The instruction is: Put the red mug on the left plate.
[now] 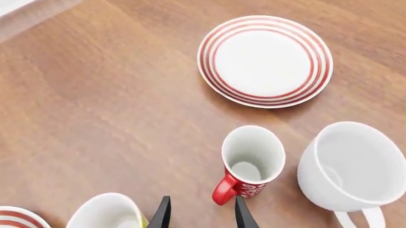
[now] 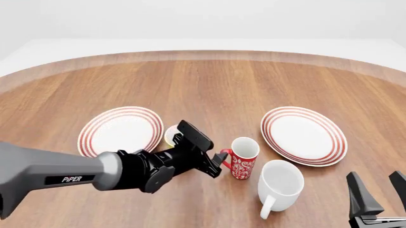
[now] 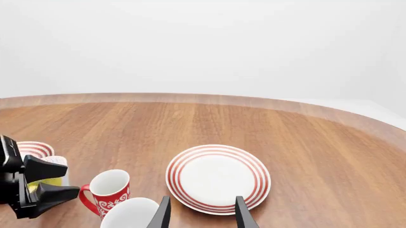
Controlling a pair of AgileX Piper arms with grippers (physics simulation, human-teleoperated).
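Note:
The red mug [image 2: 244, 161] stands upright on the table between the two plates, its handle turned toward my left gripper; it also shows in the left wrist view [image 1: 252, 159] and the right wrist view [image 3: 108, 191]. The left plate [image 2: 119, 131] lies bare to the left, behind my left arm. My left gripper [image 2: 219, 163] is open, low over the table, with its fingertips [image 1: 242, 214] just short of the mug's handle and not closed on it. My right gripper [image 2: 381, 190] is open and empty at the near right, away from the mug.
A large white mug [image 2: 279, 183] stands right next to the red mug, on its near right. A yellow mug [image 2: 170, 135] sits mostly hidden behind my left gripper, beside the left plate. The right plate [image 2: 304, 135] lies right of the red mug.

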